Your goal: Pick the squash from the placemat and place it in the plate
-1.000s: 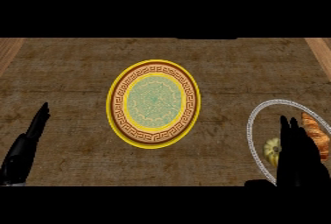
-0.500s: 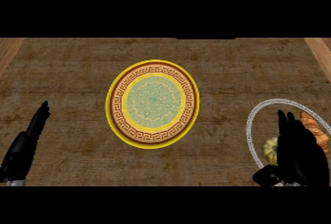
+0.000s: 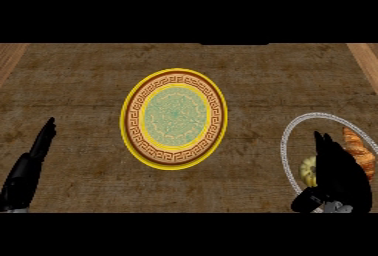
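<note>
My right hand (image 3: 341,172) hovers over the placemat (image 3: 289,131) at the near right, fingers straight and close together, holding nothing. The squash (image 3: 309,169) peeks out just left of them; its long axis is hidden. A croissant (image 3: 357,150) lies beyond. The plate (image 3: 174,119) sits well left. Since half a second ago my hand has crept farther over the squash. My left hand (image 3: 31,165) rests open.

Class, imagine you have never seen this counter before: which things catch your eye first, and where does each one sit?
The yellow-rimmed plate with its patterned brown band and green centre stands out first, in the middle of the counter. At the right edge lies a pale-rimmed round placemat with a yellowish squash and an orange-brown item, partly hidden by the right robot hand. The left robot hand rests open at the lower left.
</note>
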